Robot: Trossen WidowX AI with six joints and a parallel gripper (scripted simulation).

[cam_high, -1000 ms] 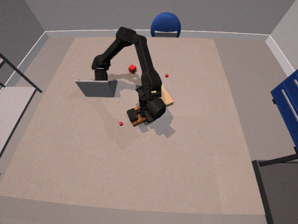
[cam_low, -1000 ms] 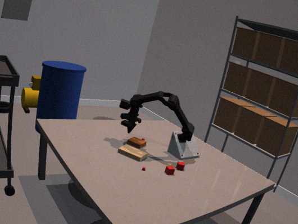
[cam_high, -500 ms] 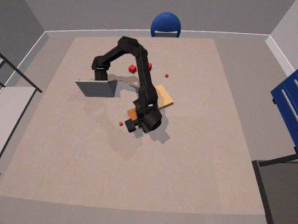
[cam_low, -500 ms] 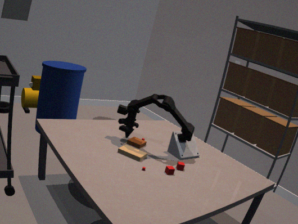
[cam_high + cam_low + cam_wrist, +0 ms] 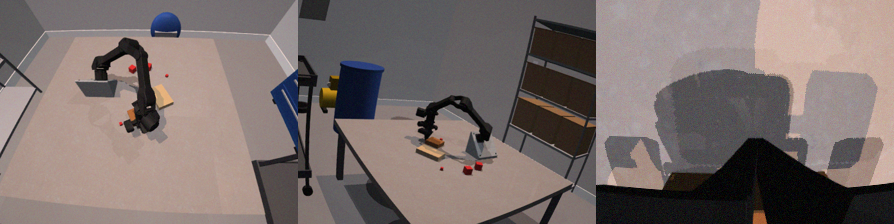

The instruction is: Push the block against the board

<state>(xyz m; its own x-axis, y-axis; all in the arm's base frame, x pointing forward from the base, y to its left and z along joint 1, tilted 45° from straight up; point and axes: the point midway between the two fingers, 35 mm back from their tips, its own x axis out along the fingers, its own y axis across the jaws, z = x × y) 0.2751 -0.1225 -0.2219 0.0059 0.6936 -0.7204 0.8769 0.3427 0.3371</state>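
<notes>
The square block (image 5: 131, 115) (image 5: 434, 142) (image 5: 691, 181), orange-brown, lies flat on the table; the arm hides most of it in the top view. The pale yellow board (image 5: 166, 97) (image 5: 429, 152) lies flat beside it, with a narrow strip of table between them in the exterior view. The board is out of the wrist view. My gripper (image 5: 427, 138) (image 5: 754, 145) is shut and empty. Its fingertips are low at the block's front side as seen in the top view. Whether they touch the block or table, I cannot tell. In the top view the fingertips are hidden.
A small red cube (image 5: 121, 124) (image 5: 441, 139) lies near the block. Another small red cube (image 5: 166, 75) (image 5: 442, 169) lies beyond the board. Two larger red cubes (image 5: 132, 68) (image 5: 468, 170) are nearer the grey arm stand (image 5: 98, 88) (image 5: 478, 147).
</notes>
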